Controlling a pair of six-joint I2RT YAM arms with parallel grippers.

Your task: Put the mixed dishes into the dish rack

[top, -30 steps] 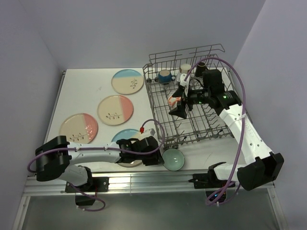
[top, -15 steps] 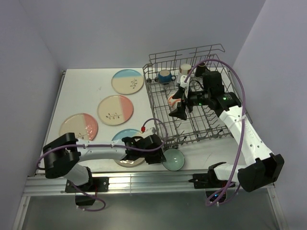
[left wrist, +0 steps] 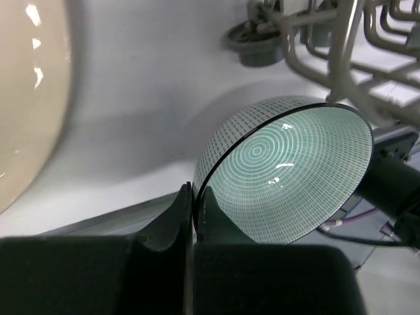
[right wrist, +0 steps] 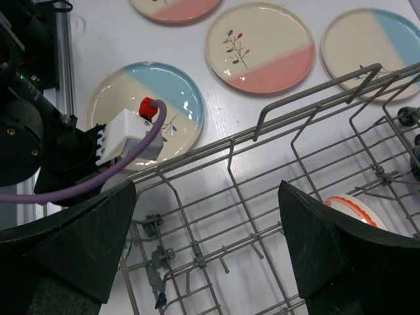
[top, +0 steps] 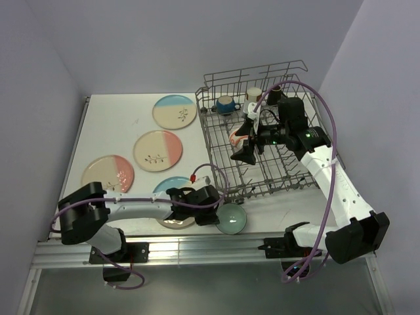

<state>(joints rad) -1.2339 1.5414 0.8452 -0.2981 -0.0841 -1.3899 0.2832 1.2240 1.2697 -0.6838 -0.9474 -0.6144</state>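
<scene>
My left gripper is shut on the rim of the pale teal bowl, which is tipped up off the white table just in front of the dish rack. My right gripper hangs open over the rack's floor, holding nothing. An orange-red bowl and a dark-blue mug sit inside the rack. Left of the rack lie several plates: blue, pink, pink, and a blue one partly under my left arm.
A pale cup and a dark mug stand at the rack's back. The rack's wheel and lower wires are close behind the tipped bowl. A metal rail runs along the table's near edge.
My left gripper has closed onto the teal bowl's rim, and the bowl has tipped and shifted slightly left. The right arm has hardly moved.
</scene>
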